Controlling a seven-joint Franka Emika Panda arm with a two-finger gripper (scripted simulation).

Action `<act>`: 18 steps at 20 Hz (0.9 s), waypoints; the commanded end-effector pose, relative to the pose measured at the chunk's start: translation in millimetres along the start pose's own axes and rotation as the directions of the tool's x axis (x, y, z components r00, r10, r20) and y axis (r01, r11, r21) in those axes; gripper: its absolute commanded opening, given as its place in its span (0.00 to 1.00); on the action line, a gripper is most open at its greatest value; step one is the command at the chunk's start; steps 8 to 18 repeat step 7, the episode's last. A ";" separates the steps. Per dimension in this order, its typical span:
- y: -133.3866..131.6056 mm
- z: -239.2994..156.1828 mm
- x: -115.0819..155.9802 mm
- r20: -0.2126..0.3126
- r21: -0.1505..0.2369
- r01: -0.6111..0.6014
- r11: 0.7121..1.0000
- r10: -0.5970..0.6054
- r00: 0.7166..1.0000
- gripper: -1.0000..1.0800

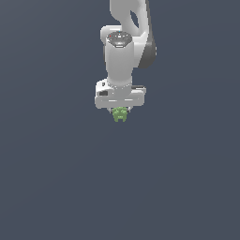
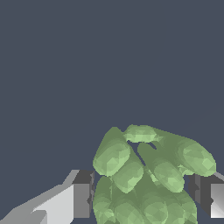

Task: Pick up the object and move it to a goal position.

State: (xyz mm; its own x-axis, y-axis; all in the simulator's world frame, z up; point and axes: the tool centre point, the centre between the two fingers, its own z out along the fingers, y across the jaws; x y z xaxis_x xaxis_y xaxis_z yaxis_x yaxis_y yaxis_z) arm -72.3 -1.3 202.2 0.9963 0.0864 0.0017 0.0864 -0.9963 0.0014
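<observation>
The gripper has its fingers clamped on the green lumpy object, which sits directly beneath the white hand. Grasping looks done; carrying it to the goal, which isn't visible, remains.

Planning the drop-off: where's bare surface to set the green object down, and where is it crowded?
Nearly everywhere is bare. The dark surface is free on both exterior-view sides of the arm and across the whole stretch nearer the camera. The only crowded spot is at the gripper, where the green object sits between the fingers.
</observation>
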 end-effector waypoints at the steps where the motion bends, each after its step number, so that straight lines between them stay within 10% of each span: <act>1: -5.5 -10.8 0.6 0.001 0.000 -0.001 1.000 0.001 1.000 0.00; 18: -10.6 -20.0 2.2 0.002 0.001 0.000 1.000 0.000 1.000 0.00</act>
